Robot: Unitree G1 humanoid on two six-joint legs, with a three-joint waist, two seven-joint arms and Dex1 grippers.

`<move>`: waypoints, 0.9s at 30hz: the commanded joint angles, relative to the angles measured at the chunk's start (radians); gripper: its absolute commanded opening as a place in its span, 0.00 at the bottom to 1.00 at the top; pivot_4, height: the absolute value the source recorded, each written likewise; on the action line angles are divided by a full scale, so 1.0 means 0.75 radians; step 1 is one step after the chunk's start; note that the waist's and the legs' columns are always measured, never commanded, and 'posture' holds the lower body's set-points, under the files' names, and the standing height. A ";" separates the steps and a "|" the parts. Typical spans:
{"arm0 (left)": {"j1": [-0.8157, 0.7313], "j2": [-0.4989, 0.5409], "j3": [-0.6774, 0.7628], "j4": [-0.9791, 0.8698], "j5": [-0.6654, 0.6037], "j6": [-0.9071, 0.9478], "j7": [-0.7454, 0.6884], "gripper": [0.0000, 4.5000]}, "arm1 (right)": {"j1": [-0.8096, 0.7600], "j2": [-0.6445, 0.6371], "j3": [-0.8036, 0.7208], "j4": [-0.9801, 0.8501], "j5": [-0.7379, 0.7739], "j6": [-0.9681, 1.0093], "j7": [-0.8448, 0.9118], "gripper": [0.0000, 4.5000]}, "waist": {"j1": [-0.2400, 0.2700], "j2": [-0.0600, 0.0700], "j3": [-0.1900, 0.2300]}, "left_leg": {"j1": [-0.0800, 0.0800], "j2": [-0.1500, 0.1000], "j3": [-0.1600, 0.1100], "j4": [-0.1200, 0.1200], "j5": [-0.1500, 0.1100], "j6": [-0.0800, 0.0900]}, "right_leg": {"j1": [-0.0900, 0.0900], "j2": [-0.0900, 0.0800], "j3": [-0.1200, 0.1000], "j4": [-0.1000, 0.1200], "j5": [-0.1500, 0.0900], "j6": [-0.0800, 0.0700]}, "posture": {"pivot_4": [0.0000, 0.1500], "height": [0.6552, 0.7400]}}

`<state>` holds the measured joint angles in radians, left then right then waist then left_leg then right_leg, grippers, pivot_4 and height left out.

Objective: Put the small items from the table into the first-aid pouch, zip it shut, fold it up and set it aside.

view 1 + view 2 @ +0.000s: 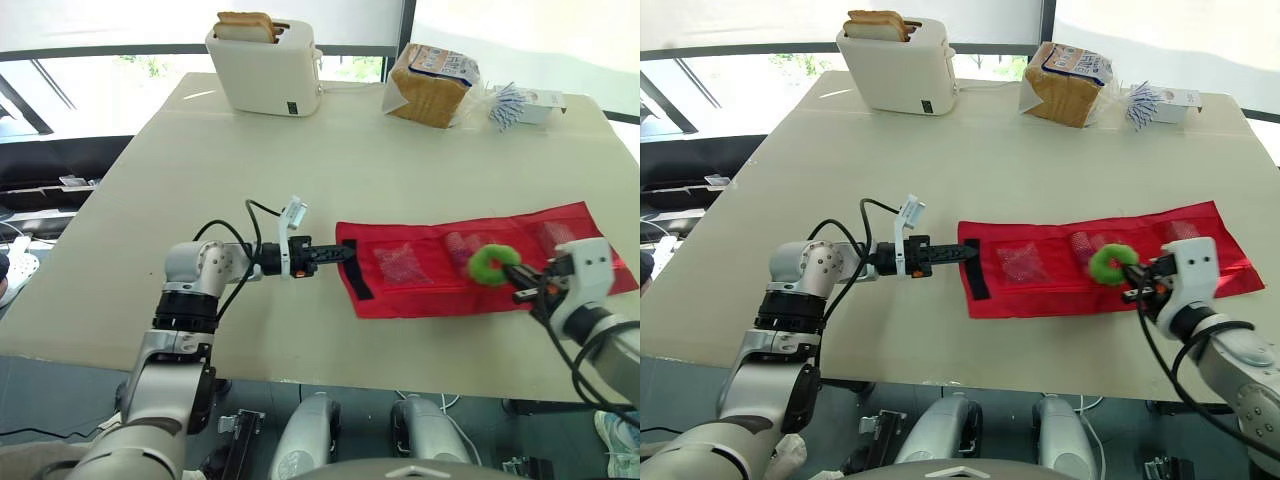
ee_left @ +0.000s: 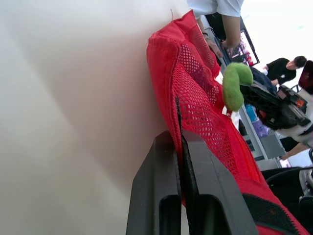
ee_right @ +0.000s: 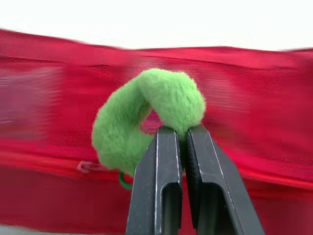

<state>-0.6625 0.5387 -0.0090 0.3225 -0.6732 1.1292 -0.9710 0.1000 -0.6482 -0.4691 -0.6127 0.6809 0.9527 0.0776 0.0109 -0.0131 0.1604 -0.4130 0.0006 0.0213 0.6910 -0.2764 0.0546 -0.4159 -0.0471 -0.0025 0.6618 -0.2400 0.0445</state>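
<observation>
A long red mesh first-aid pouch (image 1: 430,290) lay unfolded and flat on the beige worktop (image 1: 400,170), at its near right, its length running left to right. Its face was divided into mesh pockets. Pale shapes showed through the mesh in at least three of them, one towards the left, one in the middle and one at the far right, but they were too dim to name.

The left pincer (image 1: 338,253) reached in from the left. Its two black fingers were together, clamped on the pouch's left end where a black strip (image 1: 355,272) ran across the fabric. In the left wrist view the red mesh was gripped between the fingers (image 2: 208,196) and the pouch's edge rose a little off the worktop there.

The right pincer (image 3: 182,132) was closed on a fuzzy green ring (image 1: 490,263), pinching one side of it so that the rest stood out beyond the fingertips. The ring hung over the pouch's face, right of its middle and just beside the middle pocket. Whether it touched the fabric could not be told.

At the far edge of the worktop, well apart from the pouch, stood a white toaster (image 1: 265,70) with slices of bread (image 1: 245,25) upright in its slots. To its right lay a clear bag holding a sliced loaf (image 1: 432,85). Further right was the bag's gathered, blue-and-white striped end, just beside a small white box (image 1: 545,103).
</observation>
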 commanded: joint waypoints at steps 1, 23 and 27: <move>-0.036 0.103 -0.006 0.122 0.085 -0.121 -0.105 0.00 | -0.017 -0.065 -0.147 0.089 -0.151 -0.079 -0.040 0.02 | 0.000 0.000 0.000 | 0.000 0.000 0.000 0.000 0.000 0.000 | 0.000 0.000 0.000 0.000 0.000 0.000 | 1.00 1.00; -0.365 0.111 -0.017 0.791 0.452 -0.636 -0.200 0.00 | -0.155 -0.175 -0.164 0.317 -0.354 -0.023 0.010 0.02 | -0.002 0.000 0.000 | -0.001 0.000 0.000 -0.003 -0.003 0.006 | -0.003 0.001 0.000 0.000 0.000 0.000 | 1.00 1.00; -0.362 0.064 0.017 0.781 0.473 -0.715 -0.105 0.00 | -0.252 -0.146 -0.064 0.405 -0.370 -0.019 0.015 0.02 | -0.001 0.000 0.000 | -0.001 0.000 0.001 -0.003 -0.003 0.006 | -0.003 0.000 0.000 0.000 0.000 0.000 | 1.00 1.00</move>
<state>-0.9322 0.5759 -0.0328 0.9162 -0.3301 0.6212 -1.0850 -0.0749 -0.7471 -0.4995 -0.3162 0.4366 0.9371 0.1012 0.0100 -0.0133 0.1605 -0.4136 0.0006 0.0218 0.6887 -0.2788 0.0589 -0.4181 -0.0468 -0.0023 0.6623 -0.2399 0.0446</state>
